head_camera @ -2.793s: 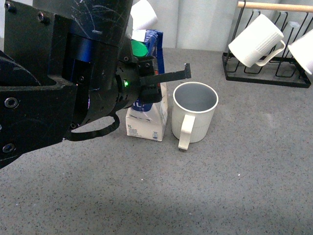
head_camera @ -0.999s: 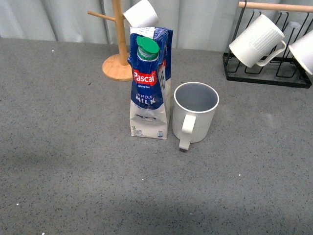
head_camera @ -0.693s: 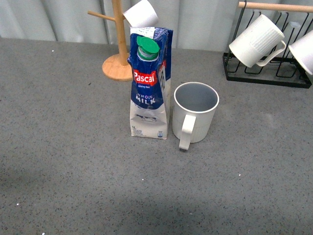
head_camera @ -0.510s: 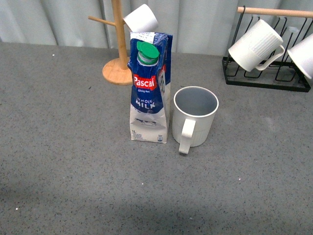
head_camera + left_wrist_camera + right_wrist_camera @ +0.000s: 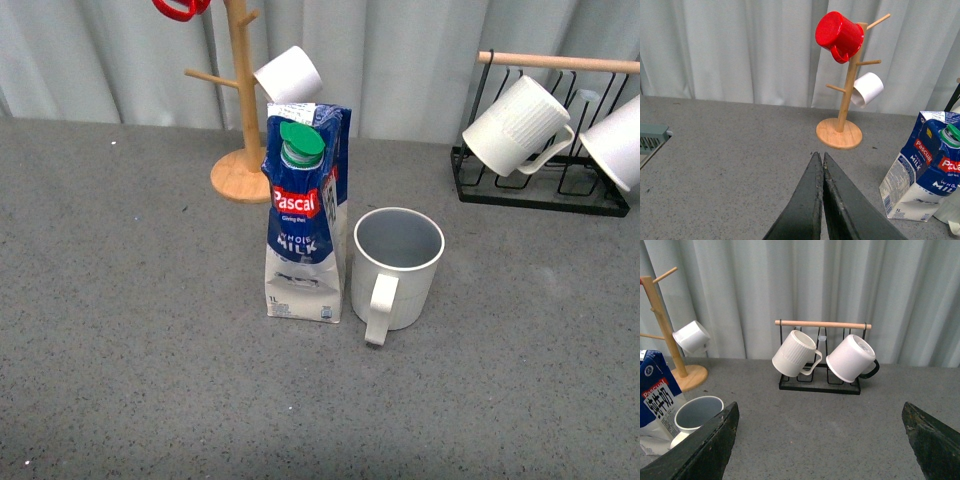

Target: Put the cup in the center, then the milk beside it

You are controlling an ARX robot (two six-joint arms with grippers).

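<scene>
Milk is standing upright on the grey worktop, about mid-scene, green cap facing the camera, red Pascal label below it. Cup is sitting upright just right of the milk, close beside it, a thin gap or contact at the base, can't tell which; its handle is pointing toward the near side, and the inside is looking empty. No arm is showing in the front view.

Far behind the milk, a wooden mug tree is standing on its round base, holding a white mug on a right-hand peg and a red mug higher up. Far right, a black wire rack with a wooden bar is carrying two white mugs, tipped on their sides. Grey curtain is running along the far edge.

Left end effector is showing in the left wrist view with fingers pressed together, gripping nothing, hanging over bare worktop left of the milk. Right end effector is spread wide, only the two dark fingers showing at the frame edges, nothing between them, facing the rack from well back.
</scene>
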